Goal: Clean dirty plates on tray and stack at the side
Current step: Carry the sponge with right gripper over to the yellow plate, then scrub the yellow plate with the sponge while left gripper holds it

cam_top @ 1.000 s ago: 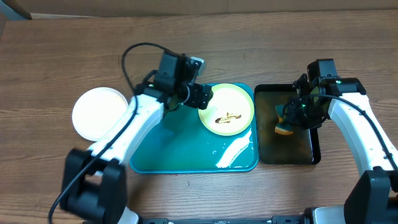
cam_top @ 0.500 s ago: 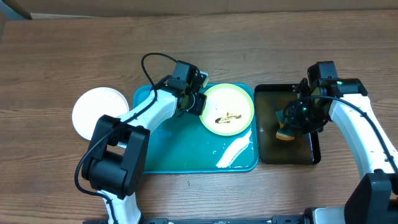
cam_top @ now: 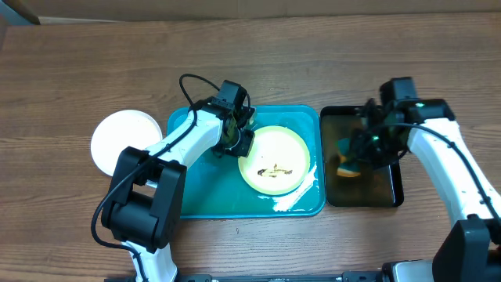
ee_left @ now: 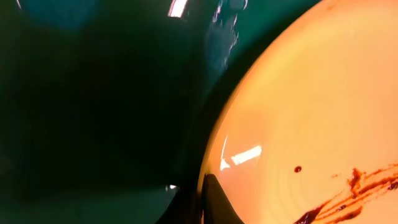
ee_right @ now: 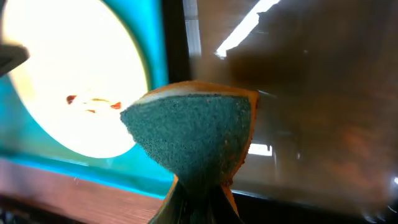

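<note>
A pale yellow-green dirty plate (cam_top: 274, 160) with brown smears at its centre lies on the teal tray (cam_top: 203, 188), right of the tray's middle. My left gripper (cam_top: 241, 142) is shut on the plate's left rim. In the left wrist view the plate (ee_left: 311, 106) fills the right side, and the gripper (ee_left: 200, 196) pinches its edge. My right gripper (cam_top: 362, 149) hangs over the black tray (cam_top: 391, 188), shut on a green-and-orange sponge (cam_top: 347, 166). The right wrist view shows the sponge (ee_right: 193, 134) squeezed in the gripper (ee_right: 198, 202), with the plate (ee_right: 68, 62) beyond it.
A white plate (cam_top: 125, 142) lies on the wooden table left of the teal tray. The teal tray's floor is wet and shiny near its front right corner (cam_top: 293, 194). The black tray holds dark liquid.
My left gripper has shut on the plate's rim and the plate has slid from the tray's far right corner toward the front. My right gripper has carried the sponge slightly left.
</note>
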Robot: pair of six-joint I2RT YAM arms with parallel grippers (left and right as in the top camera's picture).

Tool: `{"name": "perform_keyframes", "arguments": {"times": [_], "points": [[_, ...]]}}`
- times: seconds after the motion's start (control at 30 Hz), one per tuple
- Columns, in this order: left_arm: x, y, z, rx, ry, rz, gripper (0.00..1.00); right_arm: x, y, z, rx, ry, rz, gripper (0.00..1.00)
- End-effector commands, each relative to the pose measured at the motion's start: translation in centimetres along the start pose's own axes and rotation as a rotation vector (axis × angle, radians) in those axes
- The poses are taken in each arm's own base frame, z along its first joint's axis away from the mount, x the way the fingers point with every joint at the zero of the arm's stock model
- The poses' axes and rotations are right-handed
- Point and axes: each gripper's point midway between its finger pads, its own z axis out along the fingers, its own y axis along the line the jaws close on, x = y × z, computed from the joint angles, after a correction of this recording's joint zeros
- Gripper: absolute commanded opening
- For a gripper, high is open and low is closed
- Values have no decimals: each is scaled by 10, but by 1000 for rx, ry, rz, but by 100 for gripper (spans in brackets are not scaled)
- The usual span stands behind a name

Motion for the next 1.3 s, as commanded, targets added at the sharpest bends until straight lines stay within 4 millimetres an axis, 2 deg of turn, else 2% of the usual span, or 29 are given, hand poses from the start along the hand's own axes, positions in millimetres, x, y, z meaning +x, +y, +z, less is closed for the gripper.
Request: {"name": "perform_keyframes", "arguments": {"times": [0.0,0.2,0.5,0.63,0.83,1.1,1.27], "points": [[22,10,11,-58,80,-46,4,-2,41,-4,-67,-40,-122,4],[27,10,10,-62,98,-113,4,-4,93,19,-76,-73,-167,4],[27,2,10,-18,104,-114,4,-3,147,63,-91,-88,-126,4],[27,2,10,-18,104,-114,4,-3,156,88,-89,-65,-29,4],[28,2,10,-18,106,-115,4,4,155,123,-56,-4,125,4],[27,2,10,-18,103,-114,4,6,170,137,-84,-6,84,4],[27,2,10,-18,103,-117,4,-1,154,151,-1,-42,91,4]]}}
